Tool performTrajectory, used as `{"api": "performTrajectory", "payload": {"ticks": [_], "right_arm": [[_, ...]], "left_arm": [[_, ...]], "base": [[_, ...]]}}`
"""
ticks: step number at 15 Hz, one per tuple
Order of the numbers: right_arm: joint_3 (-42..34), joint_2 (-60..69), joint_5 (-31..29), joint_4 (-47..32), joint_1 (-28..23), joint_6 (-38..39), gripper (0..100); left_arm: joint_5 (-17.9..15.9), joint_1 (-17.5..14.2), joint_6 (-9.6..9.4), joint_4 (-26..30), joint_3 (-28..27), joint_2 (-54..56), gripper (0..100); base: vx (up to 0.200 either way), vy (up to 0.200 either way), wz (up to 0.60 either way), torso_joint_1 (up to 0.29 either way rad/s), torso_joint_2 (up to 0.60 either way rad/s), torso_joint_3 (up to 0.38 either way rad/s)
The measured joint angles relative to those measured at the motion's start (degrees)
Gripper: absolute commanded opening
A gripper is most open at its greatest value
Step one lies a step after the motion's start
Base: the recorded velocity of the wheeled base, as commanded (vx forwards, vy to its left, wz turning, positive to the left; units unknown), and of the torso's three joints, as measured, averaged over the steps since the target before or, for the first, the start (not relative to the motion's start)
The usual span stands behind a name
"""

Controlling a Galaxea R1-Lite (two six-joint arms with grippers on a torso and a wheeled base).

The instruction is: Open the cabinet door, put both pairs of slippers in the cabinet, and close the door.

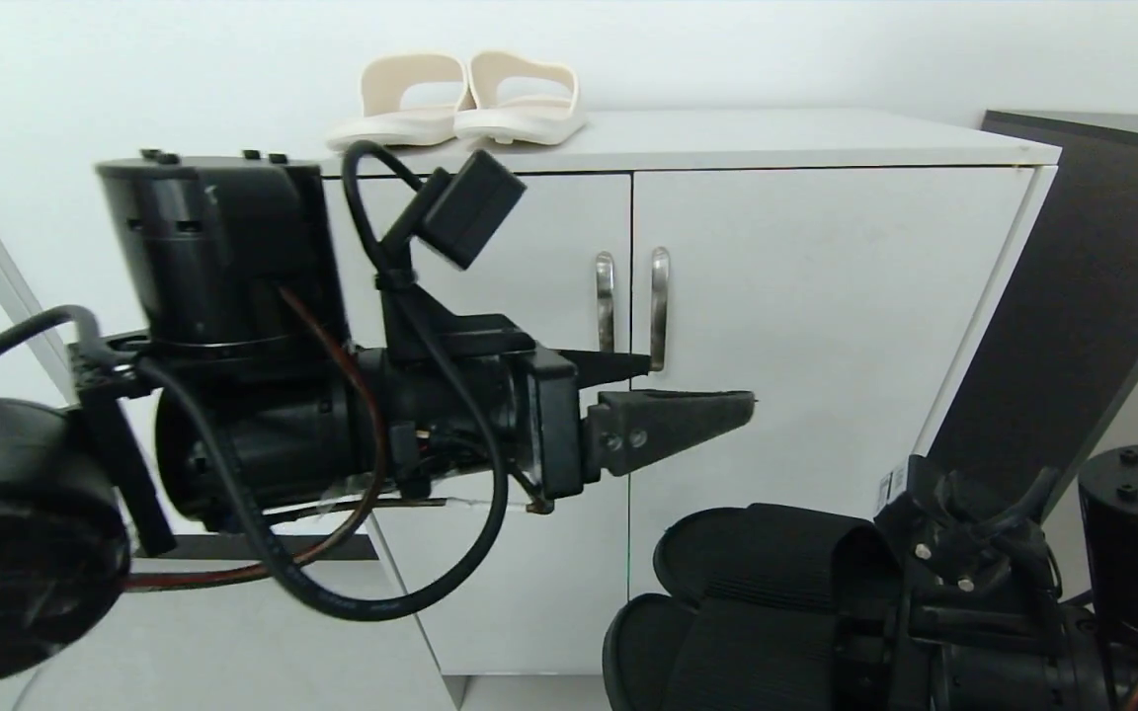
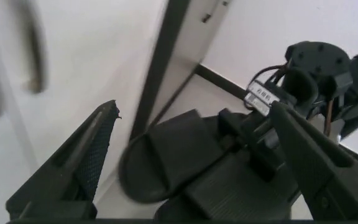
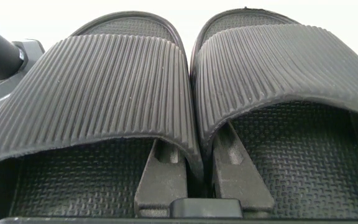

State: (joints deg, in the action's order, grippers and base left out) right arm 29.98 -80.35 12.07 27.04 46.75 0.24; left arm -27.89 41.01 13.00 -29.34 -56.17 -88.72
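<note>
Left pincer spread near handles; right pincer pinching 2 black slippers.

The left arm is made of matte black housings: a thick round drum with small screws on its top and a second cylinder under it. Glossy black cables loop around it, with a thin reddish-brown wire beside them. A black box (flat, nearly square) sits on a bracket. The left hand has two wedge-shaped fingers with knurled inner faces. The right hand is black too, with silver screw heads and a small white label.
</note>
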Motion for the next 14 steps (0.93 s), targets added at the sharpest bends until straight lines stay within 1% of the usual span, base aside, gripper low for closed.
{"api": "performTrajectory", "payload": {"ticks": [2, 3, 4, 5, 7, 8, 10, 14], "right_arm": [[-0.05, -0.29, 0.00, 0.02, 0.00, 0.00, 0], [-0.11, -0.40, 0.00, -0.02, 0.00, 0.02, 0], [-0.11, -0.44, 0.00, 0.00, -0.01, 0.02, 0], [-0.11, -0.49, 0.02, 0.00, 0.00, 0.00, 0], [-0.11, -0.52, 0.02, 0.00, -0.01, 0.02, 0], [-0.10, -0.57, 0.02, 0.00, -0.01, 0.02, 0], [0.10, -0.68, -0.04, 0.02, -0.01, 0.00, 0], [0.10, -0.77, -0.02, 0.44, -0.04, -0.06, 0]], "left_arm": [[-2.13, 0.11, 5.06, -2.78, -3.77, -3.45, 100], [-2.68, 0.15, 6.44, -4.32, -5.03, -4.94, 100], [-2.16, 0.15, 6.95, -4.97, -6.06, -6.14, 100], [-1.12, 0.15, 7.03, -5.12, -6.84, -7.11, 100], [4.50, 0.13, 6.57, -5.23, -7.85, -8.63, 100], [6.52, 0.13, 5.96, -5.25, -8.07, -9.13, 100], [8.87, -0.27, 5.72, -5.25, -8.24, -9.37, 100], [11.64, -1.60, 5.69, -5.25, -8.13, -9.29, 100]], "base": [[0.000, 0.000, 0.00, 0.000, 0.00, 0.000], [0.000, 0.000, 0.00, 0.000, 0.00, 0.000], [0.000, 0.000, 0.00, 0.000, 0.00, 0.000], [0.000, 0.000, 0.00, 0.000, 0.00, 0.000], [0.000, 0.000, 0.00, 0.000, 0.00, 0.000], [0.000, 0.000, 0.00, 0.000, 0.00, 0.000], [0.000, 0.000, 0.00, 0.000, 0.00, 0.000], [0.000, 0.000, 0.00, 0.000, 0.00, 0.000]]}}
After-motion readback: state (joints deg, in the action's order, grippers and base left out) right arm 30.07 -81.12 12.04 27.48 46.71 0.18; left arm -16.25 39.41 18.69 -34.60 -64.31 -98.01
